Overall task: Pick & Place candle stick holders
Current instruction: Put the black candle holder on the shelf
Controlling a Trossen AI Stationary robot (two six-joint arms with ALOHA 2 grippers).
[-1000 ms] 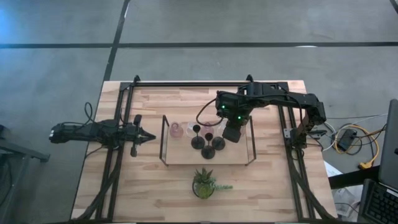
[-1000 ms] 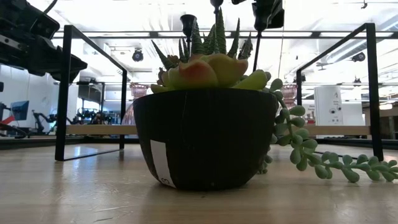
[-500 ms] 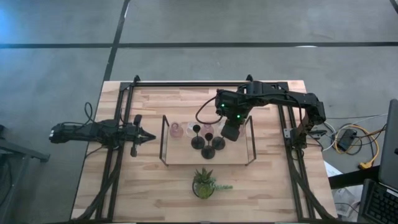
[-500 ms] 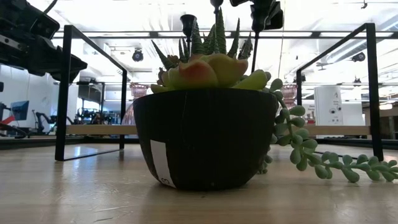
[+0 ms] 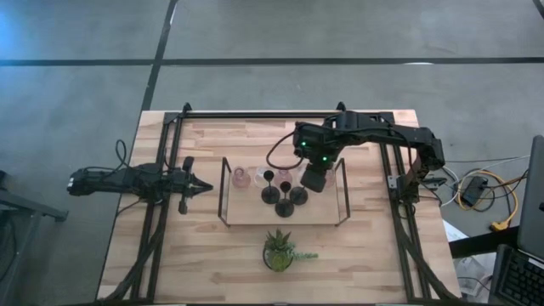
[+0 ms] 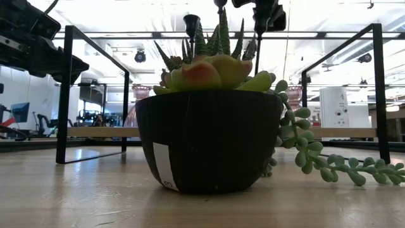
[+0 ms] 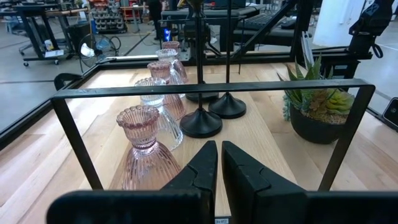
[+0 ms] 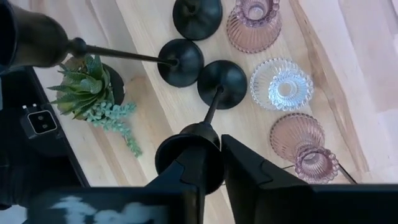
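Candle stick holder (image 8: 219, 84) stands on the tray under the right tool (image 8: 208, 158), whose fingers are at its cup's rim, grip unclear; a snagged withdrawal could topple it.

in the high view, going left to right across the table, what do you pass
left tool → tray's left wire frame → pink glass candle holder → black candle stick holder → second black candle stick holder → right tool → tray's right wire frame
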